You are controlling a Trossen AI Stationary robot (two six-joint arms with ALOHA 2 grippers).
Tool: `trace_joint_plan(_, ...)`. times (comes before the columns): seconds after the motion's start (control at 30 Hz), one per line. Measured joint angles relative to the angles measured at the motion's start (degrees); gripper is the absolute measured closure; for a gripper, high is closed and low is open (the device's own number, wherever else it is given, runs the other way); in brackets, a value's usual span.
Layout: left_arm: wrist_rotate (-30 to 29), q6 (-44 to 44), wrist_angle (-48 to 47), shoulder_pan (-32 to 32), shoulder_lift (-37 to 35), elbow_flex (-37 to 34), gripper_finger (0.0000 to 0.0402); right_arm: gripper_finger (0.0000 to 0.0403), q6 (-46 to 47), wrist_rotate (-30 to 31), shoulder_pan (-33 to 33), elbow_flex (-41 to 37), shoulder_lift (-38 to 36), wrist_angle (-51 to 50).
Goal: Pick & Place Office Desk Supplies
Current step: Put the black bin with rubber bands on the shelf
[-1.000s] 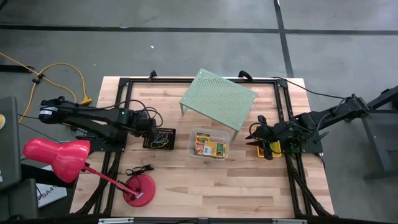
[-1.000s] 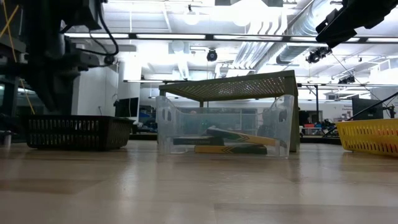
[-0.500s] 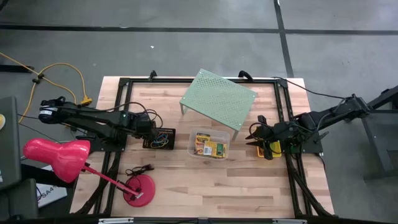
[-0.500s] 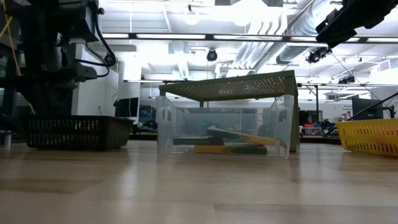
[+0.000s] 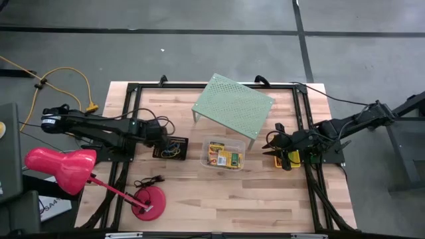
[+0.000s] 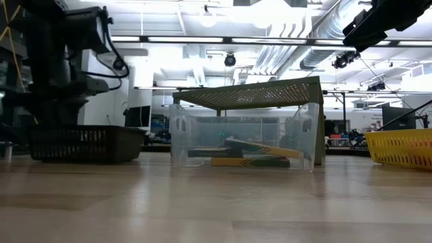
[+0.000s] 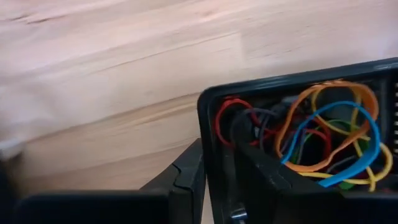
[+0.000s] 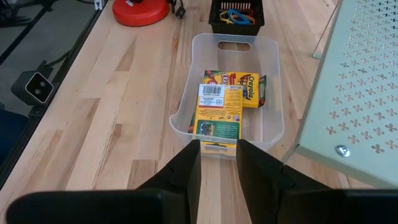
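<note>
The small black mesh tray (image 5: 174, 147) sits flat on the table left of centre and holds coloured rubber bands (image 7: 323, 137). My left gripper (image 5: 160, 137) is at the tray's left end, part open around its wall. The clear tub (image 5: 224, 155) stands at mid-table with green-and-yellow card boxes (image 8: 221, 106) lying in it. My right gripper (image 5: 271, 143) hovers part open, right of the tub and above the yellow basket (image 6: 401, 148) on the table's right side. It touches nothing. My left gripper (image 7: 214, 180) is around the mesh tray's end wall (image 7: 208, 130) near a corner, with one finger (image 7: 186, 180) outside and the other finger (image 7: 261, 177) inside among the rubber bands. It comes from the table's left, slanting down. The tray's bottom rests on the table.
The pale green perforated shelf (image 5: 234, 106) stands on legs just beyond the tub. The pink-red lamp (image 5: 60, 169) reaches over the table's left near corner, with its round base (image 5: 149, 199) and a cable in front of the tray. There is bare wood along the near edge.
My left arm has shifted slightly toward the far edge, and in the low view its wrist has tipped and come down. The tray stays where it was. The right arm has kept still.
</note>
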Motion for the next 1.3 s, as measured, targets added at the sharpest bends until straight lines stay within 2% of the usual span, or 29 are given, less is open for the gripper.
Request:
trace_joint_plan(0.17,0.5,3.5,3.3,1.2,0.0,0.0,0.0330,0.0312,0.0,0.0,0.0,0.0,0.0,0.0)
trace_joint_plan(0.53,2.0,6.8,2.8,5.7,0.0,0.0,0.0395,0.0312,0.0,0.0,0.0,0.0,0.0,0.0)
trace_joint_plan(0.93,8.7,9.8,3.3,7.0,0.0,0.4,0.0398,0.0312,0.0,0.0,0.0,0.0,0.0,0.0)
trace_joint_plan(1.03,10.6,11.0,3.3,7.0,0.0,1.7,0.0399,0.0312,0.0,0.0,0.0,0.0,0.0,0.0)
trace_joint_plan(1.3,10.8,15.9,2.7,7.4,0.0,8.6,0.0400,0.0312,0.0,0.0,0.0,0.0,0.0,0.0)
